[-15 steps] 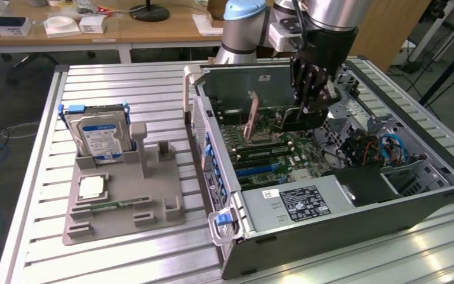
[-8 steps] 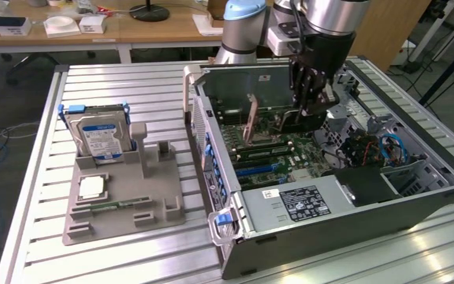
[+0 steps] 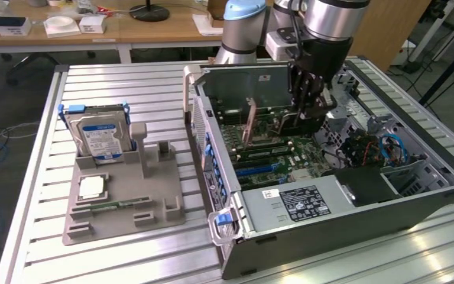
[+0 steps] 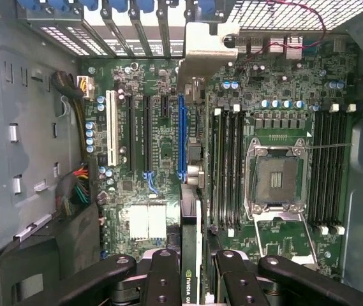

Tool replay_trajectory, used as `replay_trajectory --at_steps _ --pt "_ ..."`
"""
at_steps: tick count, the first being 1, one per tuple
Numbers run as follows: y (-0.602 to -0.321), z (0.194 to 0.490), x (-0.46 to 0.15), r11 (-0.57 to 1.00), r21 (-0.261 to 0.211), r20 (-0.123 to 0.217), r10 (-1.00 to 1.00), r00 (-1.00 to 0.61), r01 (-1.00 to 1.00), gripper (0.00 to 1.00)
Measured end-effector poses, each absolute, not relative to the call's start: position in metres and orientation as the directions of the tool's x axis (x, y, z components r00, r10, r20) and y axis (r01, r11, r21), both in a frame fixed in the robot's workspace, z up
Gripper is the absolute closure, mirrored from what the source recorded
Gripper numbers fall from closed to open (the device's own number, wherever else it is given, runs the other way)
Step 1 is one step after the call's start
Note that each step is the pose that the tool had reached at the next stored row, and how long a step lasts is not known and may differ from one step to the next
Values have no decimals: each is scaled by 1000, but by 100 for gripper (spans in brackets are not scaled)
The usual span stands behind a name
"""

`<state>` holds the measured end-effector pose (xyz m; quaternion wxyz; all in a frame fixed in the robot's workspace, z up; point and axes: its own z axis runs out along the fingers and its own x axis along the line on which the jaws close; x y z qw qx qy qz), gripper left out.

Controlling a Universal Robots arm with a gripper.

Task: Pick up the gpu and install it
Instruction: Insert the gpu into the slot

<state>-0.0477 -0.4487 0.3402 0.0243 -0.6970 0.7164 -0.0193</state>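
My gripper hangs inside the open computer case, over the motherboard. It is shut on the gpu, a thin dark card held on edge. In the wrist view the gripper clamps the card's edge, where a green logo shows on the gpu. The card's pale metal bracket reaches toward the case's rear slot openings. The card runs just above and along the long blue expansion slot. I cannot tell whether it touches the slot.
On the exterior view's left, a grey fixture holds an upright hard drive with a blue label, a processor chip and a green memory stick. Inside the case are the power supply, an empty processor socket and cable bundles.
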Motion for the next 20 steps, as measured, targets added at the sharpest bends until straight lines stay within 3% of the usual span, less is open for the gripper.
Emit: replay_trajectory --at_steps 20 --pt "-455 323 -54 28 -56 -8 -1000 -27 -998 74"
